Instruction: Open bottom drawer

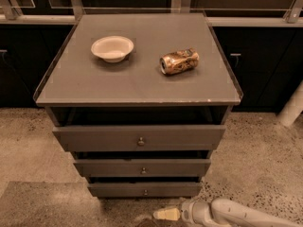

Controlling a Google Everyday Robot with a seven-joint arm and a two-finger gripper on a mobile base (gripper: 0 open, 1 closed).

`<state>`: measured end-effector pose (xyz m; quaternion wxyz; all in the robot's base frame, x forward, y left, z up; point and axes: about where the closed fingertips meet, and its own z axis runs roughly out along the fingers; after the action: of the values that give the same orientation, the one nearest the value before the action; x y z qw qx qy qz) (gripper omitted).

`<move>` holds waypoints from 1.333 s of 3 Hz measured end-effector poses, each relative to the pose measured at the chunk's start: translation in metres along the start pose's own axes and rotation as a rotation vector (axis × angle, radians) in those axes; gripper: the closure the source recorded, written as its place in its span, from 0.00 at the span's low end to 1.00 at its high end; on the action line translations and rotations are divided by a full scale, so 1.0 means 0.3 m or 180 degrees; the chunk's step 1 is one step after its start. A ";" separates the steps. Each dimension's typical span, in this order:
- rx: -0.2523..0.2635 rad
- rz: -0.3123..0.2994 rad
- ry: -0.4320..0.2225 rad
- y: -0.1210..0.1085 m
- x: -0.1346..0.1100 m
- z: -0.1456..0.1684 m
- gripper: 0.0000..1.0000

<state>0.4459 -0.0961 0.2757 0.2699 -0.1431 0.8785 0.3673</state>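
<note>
Speckled concrete floor (28,145) ran around a grey cabinet whose tabletop (142,86) carried a white bowl (112,48) and a crushed can (179,61) lying on its side, both well apart from the work below. Three drawer fronts stepped down beneath it, and the bottom drawer (118,189) was the lowest and narrowest, sitting just above the floor under the middle drawer (109,167) and the top drawer (94,137). Its small knob (145,192) sat at the centre of the front. The gripper (166,214) hung low at the picture's foot, near the floor, in front of the cabinet, with the white arm (236,214) reaching in from the right and the tip pointing left. It was clear of the drawer, touching nothing, and whether it was apart or together could not be told. From the gripper the knob lay up and a little to the left in the picture, near but not met. The drawer front ran long from left to right, so the pull would probably have to come straight out toward the camera, once the gripper had been turned to face the front and brought onto the knob
</note>
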 end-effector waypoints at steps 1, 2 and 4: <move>0.0037 -0.0144 -0.0039 0.023 -0.002 -0.033 0.00; 0.0079 -0.0511 -0.0235 -0.012 -0.050 -0.048 0.00; 0.0208 -0.0949 -0.0615 -0.135 -0.195 -0.043 0.00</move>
<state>0.5069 -0.1302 0.2940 0.4090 -0.2270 0.8290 0.3065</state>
